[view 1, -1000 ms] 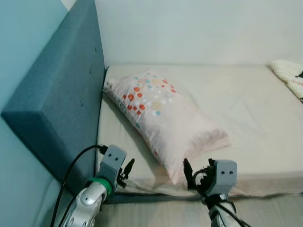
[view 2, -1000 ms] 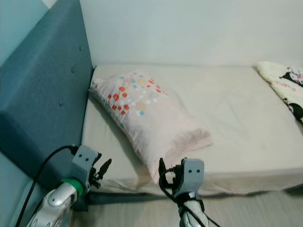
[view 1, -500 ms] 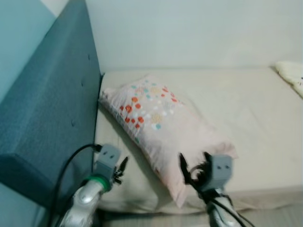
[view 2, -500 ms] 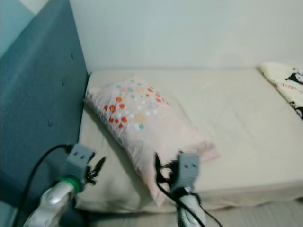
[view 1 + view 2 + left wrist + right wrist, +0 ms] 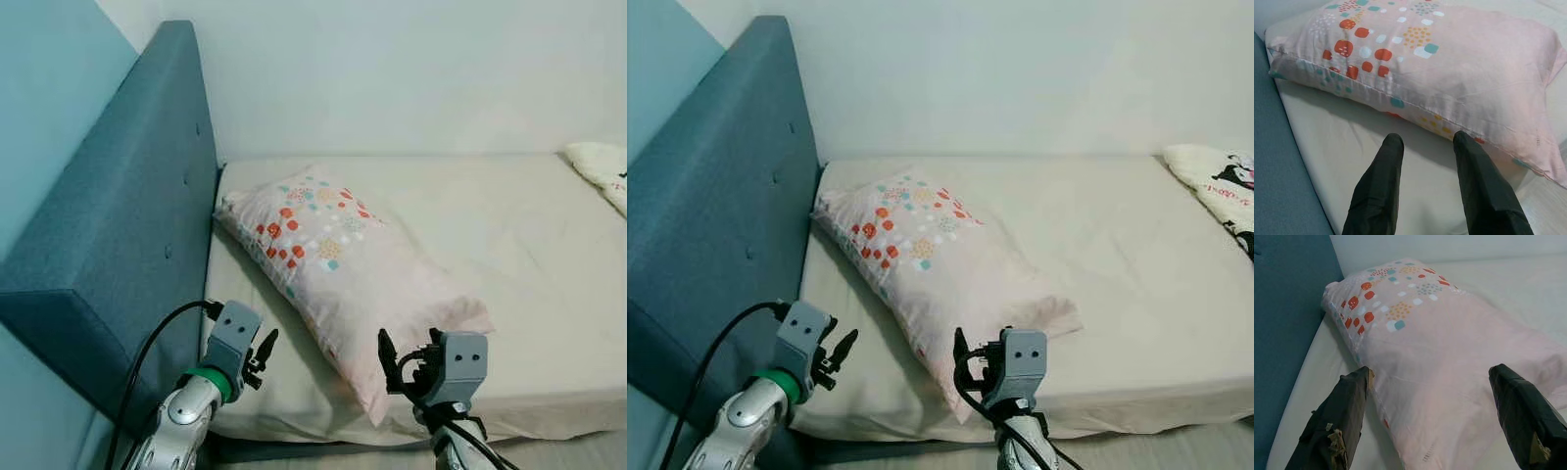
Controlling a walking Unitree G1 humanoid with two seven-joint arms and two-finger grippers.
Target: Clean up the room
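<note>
A pale pink pillow (image 5: 343, 255) with red, teal and orange dots lies slantwise on the cream mattress (image 5: 529, 255), one end by the headboard and its near corner at the bed's front edge. My left gripper (image 5: 263, 351) hovers open over the mattress's front left part, just short of the pillow's long side (image 5: 1449, 63), with nothing between its fingers (image 5: 1382, 181). My right gripper (image 5: 404, 354) is open wide at the pillow's near corner, with nothing between its fingers (image 5: 1342, 411).
A padded teal headboard (image 5: 127, 225) runs along the left side of the bed. A cream blanket with a black cartoon print (image 5: 1225, 186) lies at the far right. A white wall backs the bed, and a strip of pale floor (image 5: 1176, 446) shows below its front edge.
The whole view has shifted as the camera moved, and the bed now sits lower and a little closer. Both grippers keep the same open pose near the pillow's front.
</note>
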